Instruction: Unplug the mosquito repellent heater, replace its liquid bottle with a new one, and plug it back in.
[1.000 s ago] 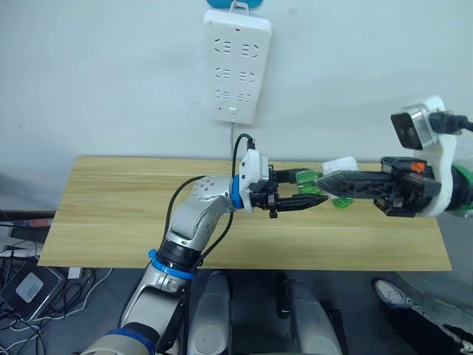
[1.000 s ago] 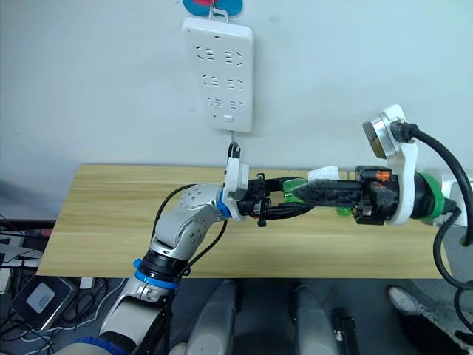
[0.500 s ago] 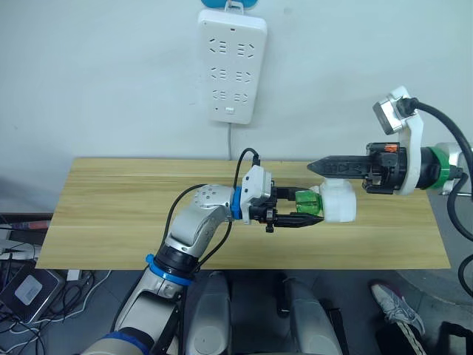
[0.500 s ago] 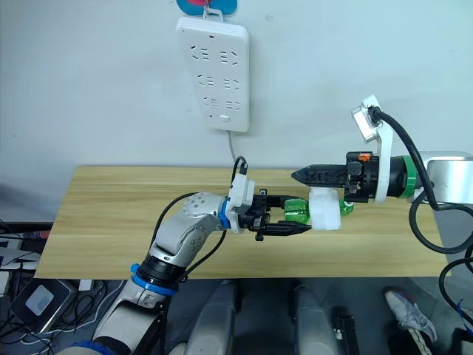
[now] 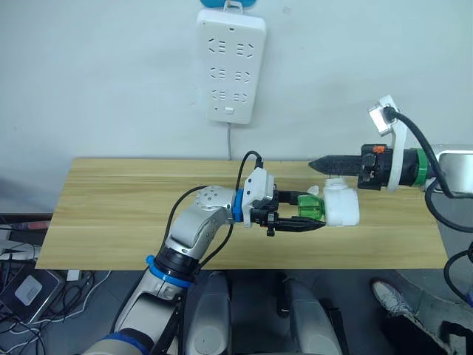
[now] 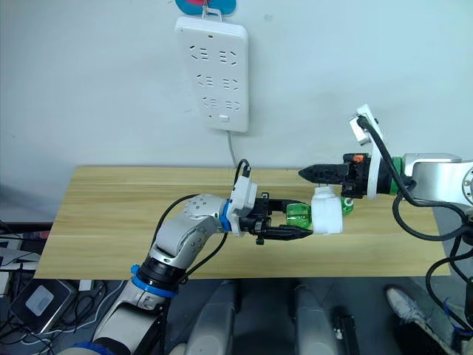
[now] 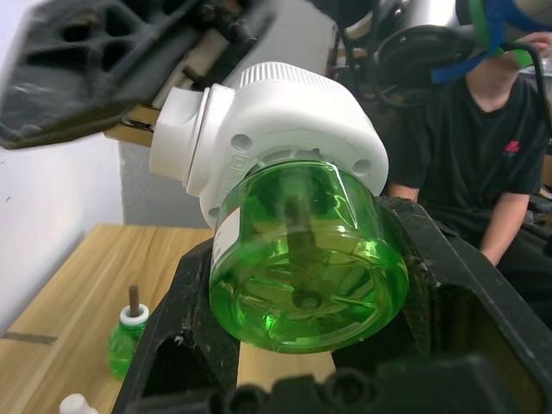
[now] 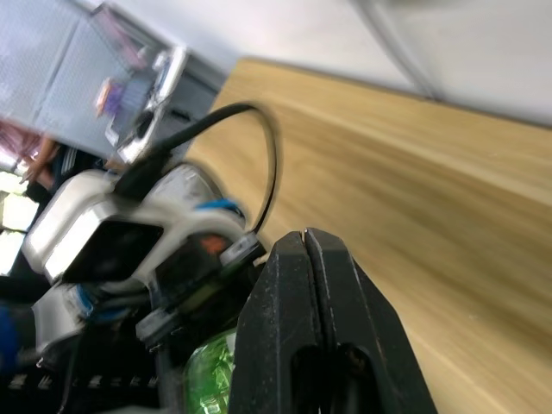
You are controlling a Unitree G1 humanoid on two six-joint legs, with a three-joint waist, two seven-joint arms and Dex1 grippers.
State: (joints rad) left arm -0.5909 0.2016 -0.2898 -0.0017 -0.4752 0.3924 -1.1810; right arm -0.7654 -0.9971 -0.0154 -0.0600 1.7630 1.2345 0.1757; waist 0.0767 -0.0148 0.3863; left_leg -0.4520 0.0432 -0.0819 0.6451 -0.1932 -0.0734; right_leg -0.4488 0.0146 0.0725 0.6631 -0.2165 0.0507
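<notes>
Heater (image 5: 342,206) first: the white mosquito repellent heater hangs above the wooden table (image 5: 111,214), carried by its green liquid bottle (image 5: 310,208), which your left gripper (image 5: 314,211) clamps between its two black fingers. In the left wrist view you look straight at the round base of that bottle (image 7: 306,259), with a dark wick showing through the green plastic and the heater body (image 7: 285,125) seated on its far end, the fingers (image 7: 172,345) pressed against both sides of the bottle. Your right gripper (image 5: 314,162) points toward the left one just above the heater, its fingers pressed together and holding nothing; the right wrist view shows the two fingers (image 8: 310,345) meeting along one line. The heater is apart from the right fingertips, though near them. A second green bottle (image 6: 346,206) stands on the table behind the heater, and the left wrist view shows it (image 7: 129,336) with a white collar and bare wick, a small white cap (image 7: 76,404) beside it. On the wall above hangs the white power strip (image 5: 235,63), its sockets vacant. A person in a black shirt (image 7: 483,147) sits off to the right of the table.
</notes>
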